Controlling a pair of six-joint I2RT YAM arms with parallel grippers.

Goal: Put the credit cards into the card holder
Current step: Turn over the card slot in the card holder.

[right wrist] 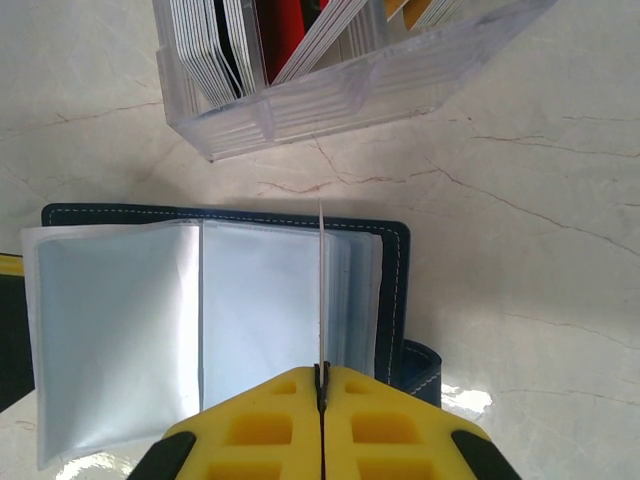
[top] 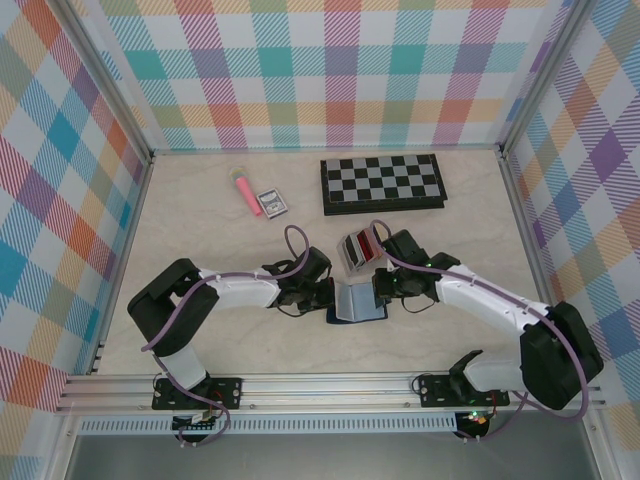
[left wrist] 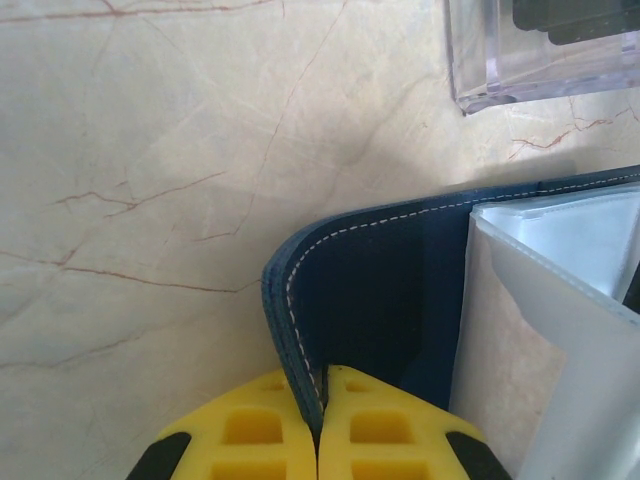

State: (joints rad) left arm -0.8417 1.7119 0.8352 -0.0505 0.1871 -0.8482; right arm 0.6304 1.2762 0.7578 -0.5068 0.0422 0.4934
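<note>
— What has the left gripper (left wrist: 320, 388) got?
— Its yellow fingers (left wrist: 260, 430) are pinched together on the stitched navy cover of the card holder (left wrist: 380, 280), near a rounded corner.
— And the right gripper (right wrist: 322, 372)?
— Closed on a thin pale sheet (right wrist: 321, 290) that stands edge-on over the open holder. Whether it is a card or a pocket leaf, I cannot tell.
— How does the holder look?
— Navy outside with white stitching, and cloudy clear pockets (right wrist: 200, 320) fanned out inside. It lies open on the near side of the chessboard (top: 382, 183), between the two grippers.
— The credit cards (right wrist: 283, 35)?
— Upright in a clear slotted stand (right wrist: 330, 95) between the chessboard and the holder: one red, several white, an orange corner.
— Anything else?
— Left of the chessboard lie a pink stick (top: 245, 192) and a small printed box (top: 272, 203). The table (top: 200, 235) is cream marble with reddish veins, and pastel plaid walls (top: 330, 70) close in three sides.
</note>
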